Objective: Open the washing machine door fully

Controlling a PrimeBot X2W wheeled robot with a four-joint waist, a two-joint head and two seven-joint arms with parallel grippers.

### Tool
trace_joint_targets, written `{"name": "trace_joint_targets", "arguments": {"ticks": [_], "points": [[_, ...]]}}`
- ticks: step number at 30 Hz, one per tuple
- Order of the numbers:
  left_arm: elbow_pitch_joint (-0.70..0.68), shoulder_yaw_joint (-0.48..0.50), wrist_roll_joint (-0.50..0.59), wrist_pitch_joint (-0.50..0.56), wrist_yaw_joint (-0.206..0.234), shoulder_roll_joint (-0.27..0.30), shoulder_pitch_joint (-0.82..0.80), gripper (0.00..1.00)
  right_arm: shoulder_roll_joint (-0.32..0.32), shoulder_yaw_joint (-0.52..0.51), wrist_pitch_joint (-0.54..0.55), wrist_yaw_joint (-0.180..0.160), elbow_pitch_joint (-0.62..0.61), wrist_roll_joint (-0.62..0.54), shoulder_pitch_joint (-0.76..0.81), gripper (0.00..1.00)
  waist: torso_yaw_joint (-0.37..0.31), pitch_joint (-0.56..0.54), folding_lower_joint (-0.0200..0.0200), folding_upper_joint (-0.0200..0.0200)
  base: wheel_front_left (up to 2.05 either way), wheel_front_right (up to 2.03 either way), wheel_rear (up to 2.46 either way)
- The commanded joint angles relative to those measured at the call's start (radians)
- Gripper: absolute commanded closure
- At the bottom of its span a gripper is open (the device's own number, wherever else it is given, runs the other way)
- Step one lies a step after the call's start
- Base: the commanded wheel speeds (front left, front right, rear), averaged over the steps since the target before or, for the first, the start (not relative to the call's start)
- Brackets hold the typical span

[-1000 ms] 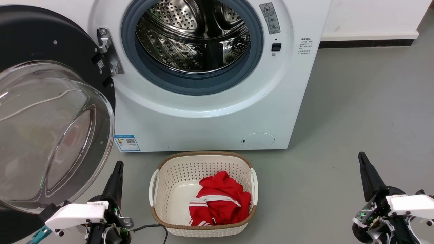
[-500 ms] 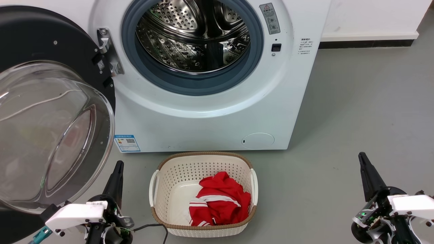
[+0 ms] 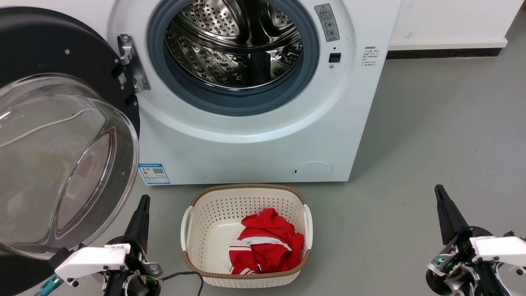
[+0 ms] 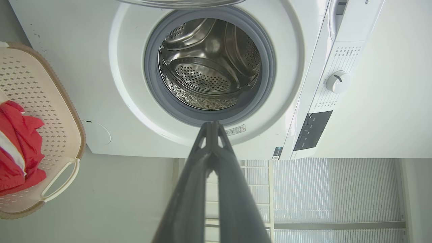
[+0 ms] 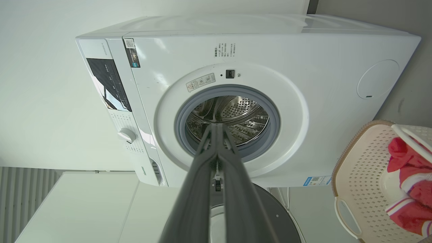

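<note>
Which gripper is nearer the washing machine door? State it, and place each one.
Left. The left gripper sits close by the lower edge of the washing machine door. The right gripper is far off to the other side, beyond the laundry basket.

- The washing machine (image 3: pixel 246 152) has a smooth, glossy white casing.
- Its drum (image 3: pixel 234 45) is shiny perforated steel; the ring (image 3: pixel 246 106) around the opening looks like matt grey-blue rubber.
- The washing machine door (image 3: pixel 41 45) is glossy black, with a clear glass bowl (image 3: pixel 53 164) and a bright metal hinge (image 3: pixel 132 61).
- The laundry basket (image 3: pixel 246 201) is cream perforated plastic with a brown, woven-textured rim.
- The garment (image 3: pixel 267 246) is soft red cloth with white stripes.
- The floor (image 3: pixel 431 144) is smooth, matt grey.
</note>
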Motion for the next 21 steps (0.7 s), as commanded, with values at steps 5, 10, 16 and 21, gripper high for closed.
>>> {"name": "trace_joint_targets", "arguments": {"ticks": [5, 10, 16, 21], "points": [[0.001, 0.002, -0.002, 0.003, -0.004, 0.002, -0.009, 1.00, 0.004, -0.003, 0.006, 0.000, 0.002, -0.005, -0.013, 1.00, 0.000, 0.000, 0.0000, 0.0000, 0.00, 0.00, 0.00], [0.001, 0.002, -0.002, 0.003, -0.004, 0.002, -0.009, 1.00, 0.005, -0.005, 0.008, 0.000, 0.002, -0.007, -0.013, 1.00, 0.000, 0.000, 0.0000, 0.0000, 0.00, 0.00, 0.00], [0.001, 0.002, -0.002, 0.003, -0.004, 0.002, -0.009, 1.00, 0.006, -0.006, 0.007, 0.000, 0.002, -0.009, -0.013, 1.00, 0.000, 0.000, 0.0000, 0.0000, 0.00, 0.00, 0.00], [0.001, 0.002, -0.002, 0.003, -0.004, 0.002, -0.009, 1.00, 0.007, -0.008, 0.009, 0.000, 0.002, -0.009, -0.014, 1.00, 0.000, 0.000, 0.0000, 0.0000, 0.00, 0.00, 0.00]]}}
